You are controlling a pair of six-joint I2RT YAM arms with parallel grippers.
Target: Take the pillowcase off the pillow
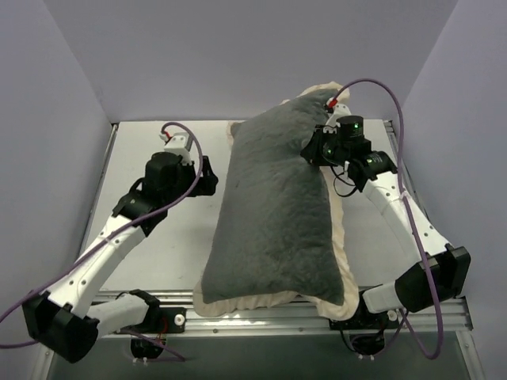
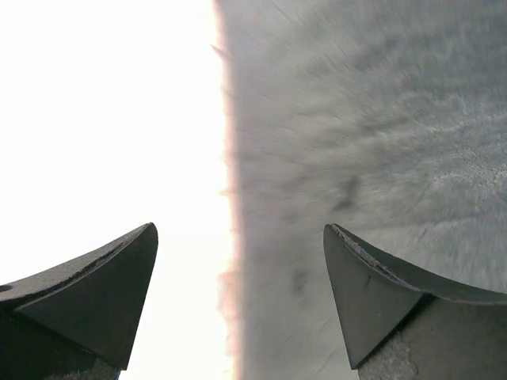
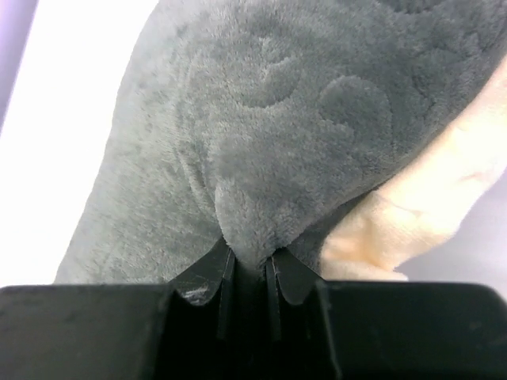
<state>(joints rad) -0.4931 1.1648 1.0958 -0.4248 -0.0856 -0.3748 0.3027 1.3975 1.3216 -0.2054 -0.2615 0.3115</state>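
Note:
The pillowcase, dark grey and fuzzy with a cream frill, is held up over the middle of the table by my right gripper, plump and full. The pillow itself is hidden inside it. My right gripper is shut on a pinched fold of the grey fabric at the case's far right side, next to the cream frill. My left gripper hovers open just left of the case, with its two fingers wide apart and nothing between them. The grey fabric fills the right half of the left wrist view.
The white table top shows to the left of the case. A metal rail runs along the near edge, where the case's frill overhangs. Lilac walls close in the left, right and far sides.

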